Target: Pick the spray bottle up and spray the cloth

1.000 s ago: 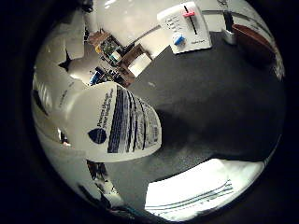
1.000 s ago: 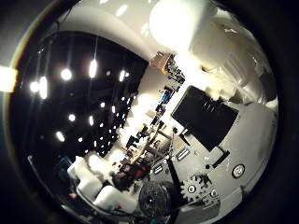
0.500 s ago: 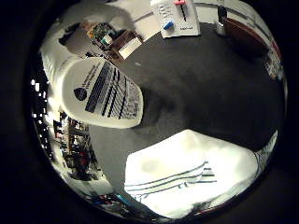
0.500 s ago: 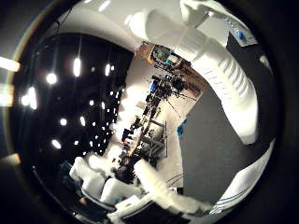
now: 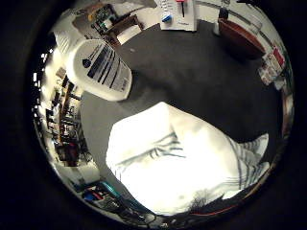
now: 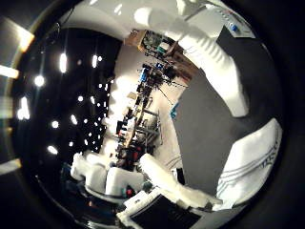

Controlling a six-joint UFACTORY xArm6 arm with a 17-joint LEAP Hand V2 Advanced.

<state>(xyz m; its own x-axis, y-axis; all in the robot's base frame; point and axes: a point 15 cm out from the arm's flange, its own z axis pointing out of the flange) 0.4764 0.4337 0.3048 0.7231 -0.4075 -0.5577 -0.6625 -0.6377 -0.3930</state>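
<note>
Lying on the dark grey worktop (image 5: 201,81), the cloth (image 5: 182,163) fills much of the little finger side palm view, so it is close under the palm. It is white, rumpled into a raised fold, with thin grey stripes running across it and again near one edge. It also shows at the rim of the thumb side view, where the same stripes can be made out.

Close beside the cloth's fold stands the spray bottle (image 5: 100,67), white and rounded, seen from its base end. Its label carries a dark round emblem and a block of dark printed lines; the print is too small to read. The bottle casts a shadow onto the worktop between itself and the cloth.

The white spray bottle reaches across the thumb side view, and more white parts curl in from the opposite edge. Whether the robot hand is closed round the bottle cannot be told, since the contact itself is out of sight.

Farther off on the worktop stands a white toaster (image 5: 178,14) with a red lever and a blue knob; its markings are unreadable. Near it sits a brown tray-like object (image 5: 240,40), well apart from the cloth.
</note>
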